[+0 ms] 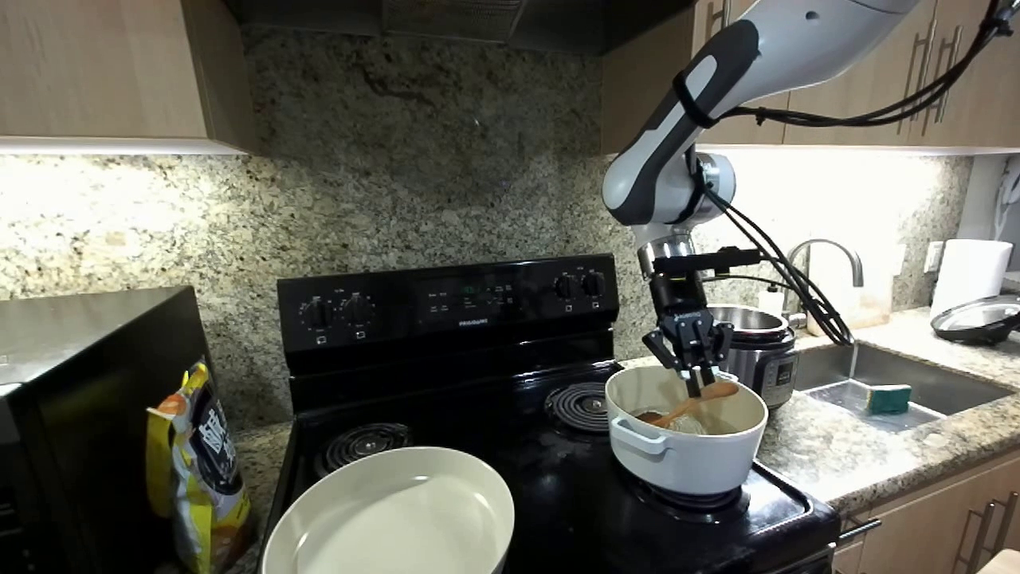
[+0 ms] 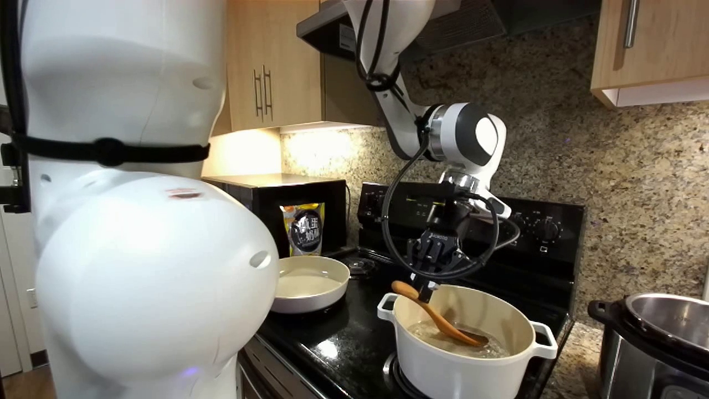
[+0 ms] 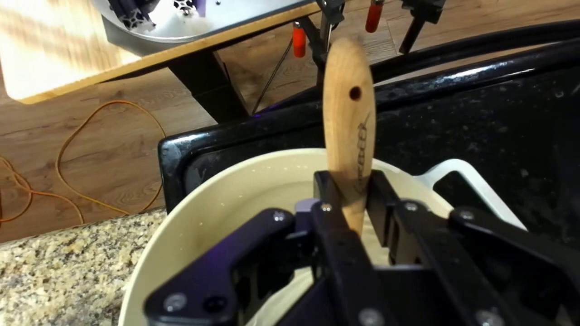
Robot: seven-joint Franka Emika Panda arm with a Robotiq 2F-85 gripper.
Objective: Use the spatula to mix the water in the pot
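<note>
The white pot (image 1: 685, 466) stands on a burner at the stove's corner, and shallow water (image 2: 435, 334) covers its floor. Leaning at a slant inside it is the wooden spatula (image 2: 441, 323), whose blade end dips into the water while the handle end rises above the rim. My gripper (image 2: 425, 291) points down over the pot and is shut on the spatula's handle. In the wrist view both fingers press against the sides of the spatula (image 3: 349, 117), below the hole in its handle; the blade is hidden there by the gripper.
A wide white pan (image 1: 406, 510) sits on the stove's front burner area. Beside the pot stands a steel electric cooker (image 1: 761, 359), with the sink (image 1: 948, 375) beyond it. The stove's control panel (image 1: 454, 307) rises behind. A snack bag (image 2: 304, 230) leans near the microwave.
</note>
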